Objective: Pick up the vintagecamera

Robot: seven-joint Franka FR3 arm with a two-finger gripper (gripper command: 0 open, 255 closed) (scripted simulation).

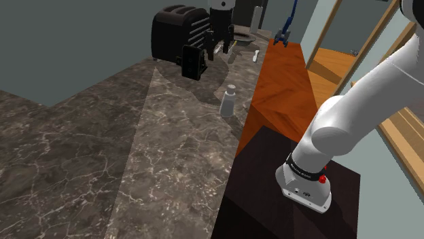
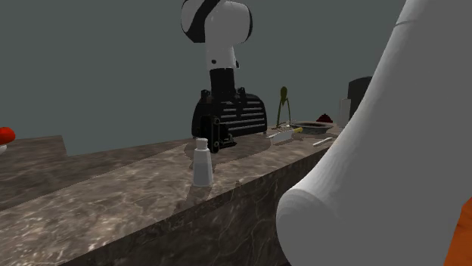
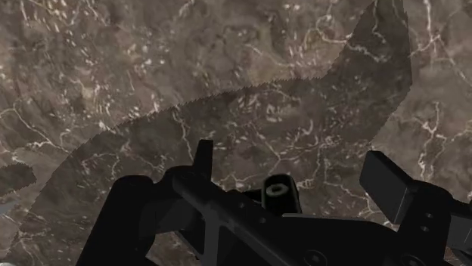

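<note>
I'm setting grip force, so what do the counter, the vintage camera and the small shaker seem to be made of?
The counter looks like polished marble: brown with white veins and a soft sheen. The vintage camera is matte black all over; whether metal or plastic, I cannot tell. The shaker is plain pale grey and untextured, so its material stays open.

Smooth white arm (image 1: 353,115) with dark joint bands, a red button (image 1: 321,180) near its base, all-black claw (image 1: 221,49)

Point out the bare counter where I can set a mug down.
Free: the wide dark marble countertop on the shoulder view's left of the small white bottle. Crowded: the far end, around the black toaster, black vintage camera and black gripper.
</note>
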